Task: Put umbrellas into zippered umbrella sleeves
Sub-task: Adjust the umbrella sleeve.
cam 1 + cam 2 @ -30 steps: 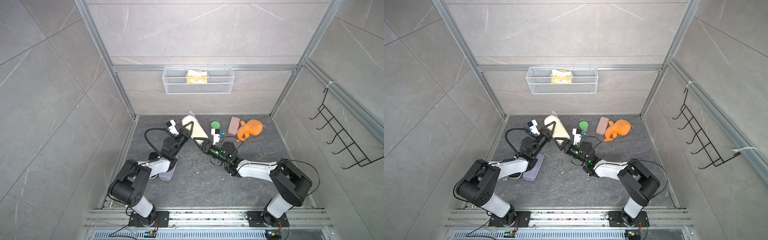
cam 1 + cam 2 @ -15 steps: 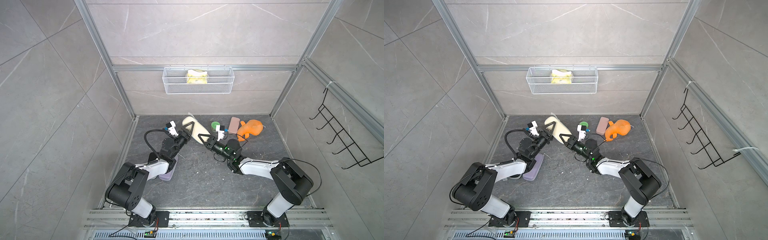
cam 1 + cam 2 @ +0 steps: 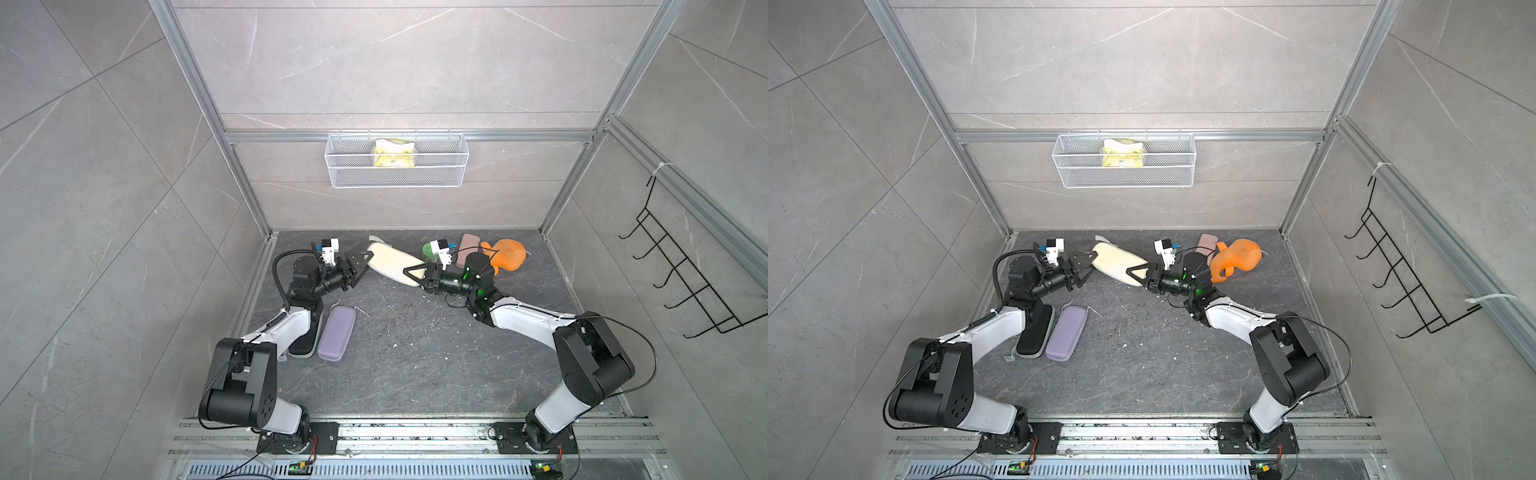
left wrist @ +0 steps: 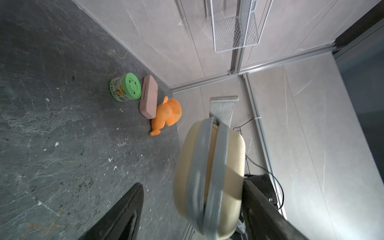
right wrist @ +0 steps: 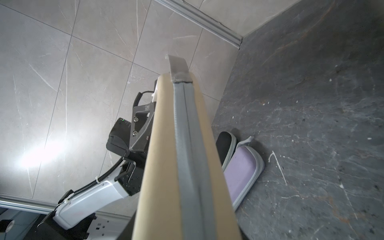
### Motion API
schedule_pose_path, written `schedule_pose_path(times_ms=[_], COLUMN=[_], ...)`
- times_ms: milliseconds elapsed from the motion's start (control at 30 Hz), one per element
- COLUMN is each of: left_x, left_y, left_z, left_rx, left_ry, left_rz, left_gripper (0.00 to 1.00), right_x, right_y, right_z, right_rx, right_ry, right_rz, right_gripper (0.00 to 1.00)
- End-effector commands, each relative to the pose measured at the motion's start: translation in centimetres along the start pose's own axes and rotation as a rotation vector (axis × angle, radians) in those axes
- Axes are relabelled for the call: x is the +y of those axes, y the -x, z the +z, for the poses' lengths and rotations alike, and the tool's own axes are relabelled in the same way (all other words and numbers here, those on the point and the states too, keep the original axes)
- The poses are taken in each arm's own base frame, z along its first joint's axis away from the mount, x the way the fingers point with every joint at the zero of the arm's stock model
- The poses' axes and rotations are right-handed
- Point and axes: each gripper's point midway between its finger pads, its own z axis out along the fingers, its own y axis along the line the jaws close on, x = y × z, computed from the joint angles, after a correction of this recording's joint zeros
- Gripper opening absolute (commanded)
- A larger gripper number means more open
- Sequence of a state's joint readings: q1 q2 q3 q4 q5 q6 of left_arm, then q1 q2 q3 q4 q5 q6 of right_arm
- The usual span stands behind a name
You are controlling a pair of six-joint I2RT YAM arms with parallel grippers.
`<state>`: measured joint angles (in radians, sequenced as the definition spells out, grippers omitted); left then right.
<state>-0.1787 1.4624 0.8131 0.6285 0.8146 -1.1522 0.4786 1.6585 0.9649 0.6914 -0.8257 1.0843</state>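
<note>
Cream sleeve [image 3: 390, 262] aloft between two grippers, long axis running from one to the other.
Clamped at one end by the right gripper [image 3: 409, 276], stretching straight ahead of its jaws; far end between the left gripper's [image 3: 363, 267] spread, released jaws, against one finger, clear of the other.

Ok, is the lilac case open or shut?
Shut: the lilac case lies flat on the floor, halves together, no lining showing.
</note>
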Motion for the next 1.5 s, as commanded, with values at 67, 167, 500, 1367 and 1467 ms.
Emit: schedule_pose_path(times_ms=[67, 167, 500, 1367, 1467], left_x=[-3.1, -3.4, -4.4, -4.7, -4.9], left_y=[-2.6, -3.0, -3.8, -0.1, -0.6], left_z=[-0.6, -0.2, 0.1, -0.8, -0.8], left_rx=[0.176, 0.218, 0.294, 0.041, 0.054], left_ry=[-0.053, -0.074, -0.125, -0.168, -0.161], left_rz=[0.100, 0.093, 0.092, 0.174, 0.191], left_gripper=[0.74, 0.70, 0.32, 0.13, 0.13], right_x=[6.0, 6.8, 5.3, -3.8, -3.5], right_y=[-1.6, -2.0, -1.3, -4.6, -3.5], right_z=[-0.1, -0.2, -0.1, -5.5, -4.4], right_rx=[0.182, 0.238, 0.282, 0.066, 0.038], right_ry=[0.157, 0.188, 0.095, -0.597, -0.596], right_rz=[-0.099, -0.080, -0.033, -1.069, -1.085], right_gripper=[0.34, 0.34, 0.60, 0.38, 0.41])
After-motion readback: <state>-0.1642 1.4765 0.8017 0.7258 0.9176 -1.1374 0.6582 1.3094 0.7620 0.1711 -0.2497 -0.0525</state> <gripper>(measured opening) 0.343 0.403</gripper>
